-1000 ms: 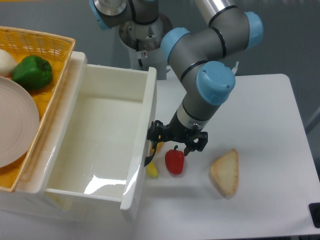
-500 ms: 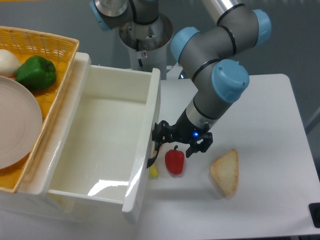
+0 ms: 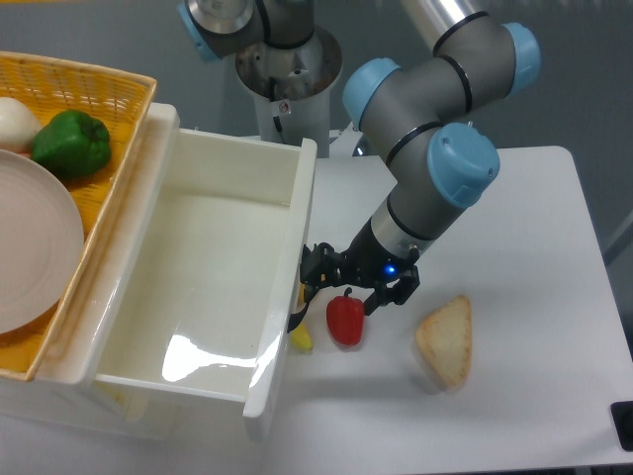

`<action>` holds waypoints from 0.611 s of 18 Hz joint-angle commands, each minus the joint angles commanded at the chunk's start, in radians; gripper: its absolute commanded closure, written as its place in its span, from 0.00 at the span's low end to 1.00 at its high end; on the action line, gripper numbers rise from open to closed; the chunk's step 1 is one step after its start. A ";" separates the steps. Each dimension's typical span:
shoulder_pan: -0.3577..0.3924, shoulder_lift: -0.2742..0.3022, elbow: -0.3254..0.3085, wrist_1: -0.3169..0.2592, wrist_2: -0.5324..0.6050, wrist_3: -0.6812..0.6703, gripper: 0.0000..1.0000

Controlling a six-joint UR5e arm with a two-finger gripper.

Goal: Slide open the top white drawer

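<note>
The top white drawer [image 3: 292, 213] stands pulled far out of the cabinet, and its glossy inside holds nothing. Its curved black handle [image 3: 298, 314] shows on the front face, low down. My gripper [image 3: 350, 285] hangs just right of that front, fingers spread wide. The left finger [image 3: 313, 267] is close against the drawer front by the handle; I cannot tell whether it touches. The right finger [image 3: 398, 287] stands free. A red pepper [image 3: 345, 319] lies just below the gripper.
A yellow wicker basket [image 3: 109, 84] on the cabinet top holds a green pepper [image 3: 69, 143], a plate [image 3: 35, 247] and a white onion [image 3: 12, 124]. On the table lie a small yellow item [image 3: 302, 339] by the drawer front and a bread slice [image 3: 445, 341].
Over the last second the drawer front and my gripper shifted a little to the right together. In the last half second hardly anything moved.
</note>
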 joint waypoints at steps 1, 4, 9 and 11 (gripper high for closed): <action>0.003 0.000 0.002 0.002 0.003 0.000 0.00; 0.023 -0.011 0.008 0.008 0.012 0.012 0.00; 0.049 -0.031 0.003 0.100 0.096 0.015 0.00; 0.055 -0.044 0.000 0.123 0.152 0.029 0.00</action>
